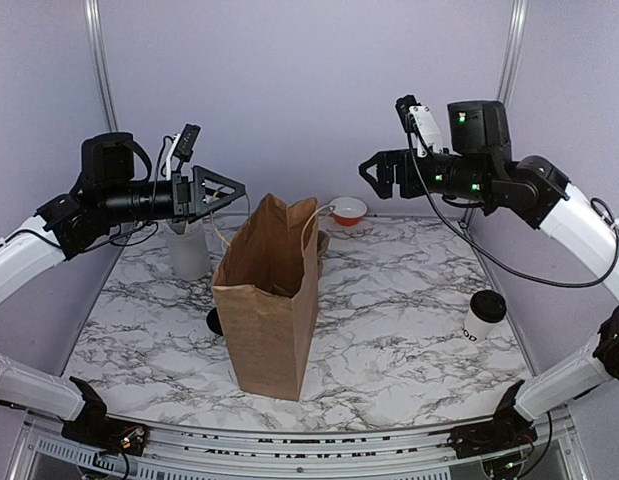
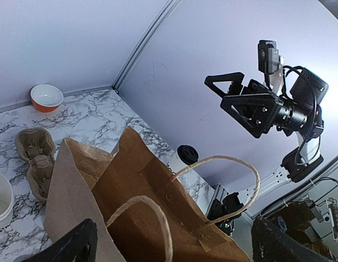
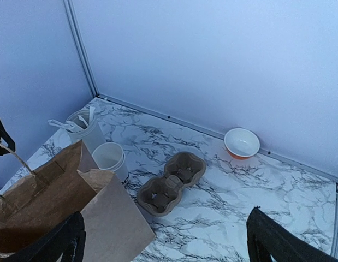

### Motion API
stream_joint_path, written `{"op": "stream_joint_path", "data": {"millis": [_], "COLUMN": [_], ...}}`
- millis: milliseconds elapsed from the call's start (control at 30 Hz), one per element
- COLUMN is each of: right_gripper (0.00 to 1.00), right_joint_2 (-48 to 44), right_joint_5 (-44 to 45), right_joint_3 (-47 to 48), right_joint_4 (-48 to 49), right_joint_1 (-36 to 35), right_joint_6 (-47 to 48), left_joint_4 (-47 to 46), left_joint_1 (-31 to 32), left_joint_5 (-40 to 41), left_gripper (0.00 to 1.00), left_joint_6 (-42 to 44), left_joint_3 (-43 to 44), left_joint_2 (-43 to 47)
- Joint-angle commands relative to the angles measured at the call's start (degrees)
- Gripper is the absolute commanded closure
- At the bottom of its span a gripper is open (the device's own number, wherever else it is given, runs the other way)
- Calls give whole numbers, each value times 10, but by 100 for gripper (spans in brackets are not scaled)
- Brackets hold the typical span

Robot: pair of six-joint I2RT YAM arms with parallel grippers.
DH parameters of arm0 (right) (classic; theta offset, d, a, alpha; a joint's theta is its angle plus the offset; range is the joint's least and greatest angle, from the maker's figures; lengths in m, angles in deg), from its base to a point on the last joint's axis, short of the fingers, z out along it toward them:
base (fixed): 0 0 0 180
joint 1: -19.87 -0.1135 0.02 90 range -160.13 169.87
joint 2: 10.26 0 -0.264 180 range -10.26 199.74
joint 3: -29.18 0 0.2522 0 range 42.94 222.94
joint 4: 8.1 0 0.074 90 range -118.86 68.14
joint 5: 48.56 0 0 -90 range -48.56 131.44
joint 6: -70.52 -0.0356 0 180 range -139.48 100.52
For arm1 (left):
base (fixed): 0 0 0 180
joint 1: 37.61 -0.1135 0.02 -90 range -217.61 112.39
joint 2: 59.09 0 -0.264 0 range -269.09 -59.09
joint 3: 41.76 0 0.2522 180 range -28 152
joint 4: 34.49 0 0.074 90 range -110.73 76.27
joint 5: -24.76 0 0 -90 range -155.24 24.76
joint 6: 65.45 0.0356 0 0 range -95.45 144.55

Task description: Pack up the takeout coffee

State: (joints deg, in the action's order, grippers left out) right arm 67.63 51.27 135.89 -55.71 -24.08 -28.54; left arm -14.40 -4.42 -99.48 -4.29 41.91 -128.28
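The takeout coffee (image 1: 484,316), a small white cup with a black lid and dark lettering, stands upright near the table's right edge. The left wrist view shows its lid (image 2: 188,154) beyond the bag's far rim. A brown paper bag (image 1: 269,290) stands open at mid-table. My left gripper (image 1: 234,195) hovers open above the bag's left rim, with the bag's left handle between its fingers (image 2: 76,245). My right gripper (image 1: 369,178) hangs open and empty high over the back right, well above and left of the coffee. The coffee is out of the right wrist view.
A brown pulp carrier (image 3: 171,183) lies behind the bag. A lidless white cup (image 3: 108,158) and a tumbler of white cutlery (image 3: 81,128) stand at the back left. An orange bowl (image 3: 241,143) sits by the back wall. A dark round thing (image 1: 215,321) lies left of the bag.
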Motion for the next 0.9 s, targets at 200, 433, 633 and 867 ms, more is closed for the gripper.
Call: {"op": "stream_joint_path", "data": {"millis": [200,433,633,867], "right_gripper": [0,0,0,0], "right_joint_2": [-104,-172,-215,-249], "right_joint_5": [58,45,38,41], "right_joint_3": [-119,-224,-304,-362], "right_joint_4": [-3,-57,-85,-94], "right_joint_1": [65,160,246,317], "right_joint_6": [-108,-184,-209,-207], "left_joint_4": [41,59,68,97], "left_joint_1": [-3,-3,-3,-4], "left_joint_5": [57,124,153,169], "left_gripper": [1,1,1,1], "left_joint_6": [42,54,64,77], "left_joint_3": [11,8,10,22], "left_joint_2": [46,75,83,82]}}
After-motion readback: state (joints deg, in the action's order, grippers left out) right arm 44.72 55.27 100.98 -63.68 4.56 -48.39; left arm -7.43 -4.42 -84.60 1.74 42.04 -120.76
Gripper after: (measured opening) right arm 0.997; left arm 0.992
